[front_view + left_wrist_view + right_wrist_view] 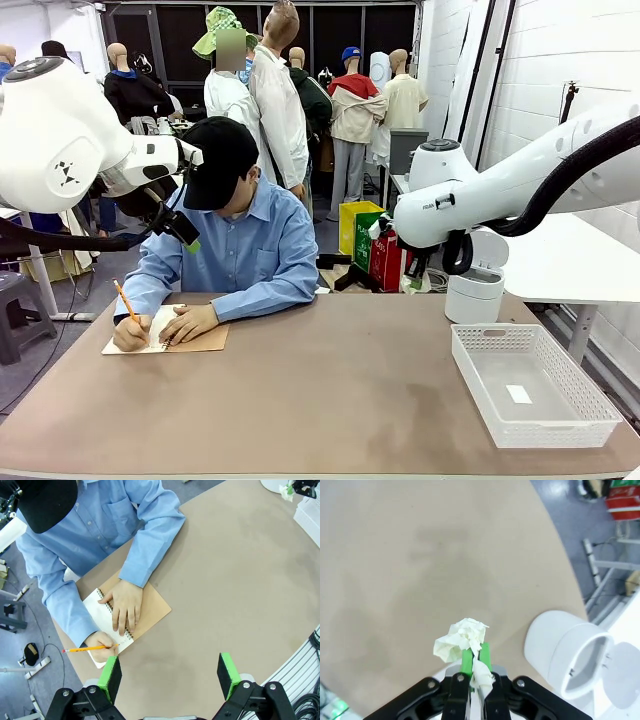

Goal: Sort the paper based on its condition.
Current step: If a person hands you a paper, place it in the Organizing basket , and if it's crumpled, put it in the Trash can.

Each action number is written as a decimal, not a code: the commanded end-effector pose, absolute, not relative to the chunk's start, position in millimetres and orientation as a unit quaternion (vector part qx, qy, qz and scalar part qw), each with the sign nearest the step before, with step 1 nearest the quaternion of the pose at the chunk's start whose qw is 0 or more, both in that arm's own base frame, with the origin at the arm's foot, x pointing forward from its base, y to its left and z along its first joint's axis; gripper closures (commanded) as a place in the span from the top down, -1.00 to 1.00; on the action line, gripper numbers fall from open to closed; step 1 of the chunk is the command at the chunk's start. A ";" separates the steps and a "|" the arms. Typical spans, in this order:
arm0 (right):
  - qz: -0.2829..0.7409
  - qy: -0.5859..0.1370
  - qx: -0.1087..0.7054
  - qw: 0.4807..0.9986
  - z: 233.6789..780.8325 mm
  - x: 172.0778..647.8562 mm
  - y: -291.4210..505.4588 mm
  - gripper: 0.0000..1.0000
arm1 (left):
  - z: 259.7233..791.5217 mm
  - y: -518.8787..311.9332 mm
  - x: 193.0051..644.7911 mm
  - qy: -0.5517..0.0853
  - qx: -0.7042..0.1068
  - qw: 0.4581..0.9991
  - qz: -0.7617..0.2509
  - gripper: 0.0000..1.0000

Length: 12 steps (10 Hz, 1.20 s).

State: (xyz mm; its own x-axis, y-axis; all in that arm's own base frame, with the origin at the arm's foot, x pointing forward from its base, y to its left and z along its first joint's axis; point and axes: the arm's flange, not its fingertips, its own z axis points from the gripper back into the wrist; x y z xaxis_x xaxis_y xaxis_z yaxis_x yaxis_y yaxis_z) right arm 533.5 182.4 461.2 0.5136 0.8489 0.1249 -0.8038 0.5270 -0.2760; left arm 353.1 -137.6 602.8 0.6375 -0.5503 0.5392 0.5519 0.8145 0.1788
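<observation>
Crumpled paper [459, 640] is being clamped in the right tool [476, 658] above the counter [395, 560], beside the white bin [565, 650] — light, soft, likely springy, best pinched across its bulk. The left tool [170, 677] is being held with jaws apart.

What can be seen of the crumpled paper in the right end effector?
The crumpled paper is a small wad of thin white sheet, creased and balled up. It is pinched between the green pads of the right end effector, which is shut on it. Most of the wad bulges past the fingertips, and a strip trails down between the fingers. It is held in the air off the tan table, touching nothing else, with the open white bin nearby.
</observation>
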 end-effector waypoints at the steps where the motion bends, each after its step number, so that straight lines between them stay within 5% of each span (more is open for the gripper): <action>1: 0.454 -0.129 -0.159 0.867 469.5 553.2 161.3 -1.00 | 603.5 -137.1 353.0 -0.298 -0.002 0.904 -0.308 1.00; 12: 0.424 -0.122 -0.269 0.856 462.7 627.9 86.9 -1.00 | 603.5 -137.1 353.0 -0.298 -0.002 0.904 -0.308 1.00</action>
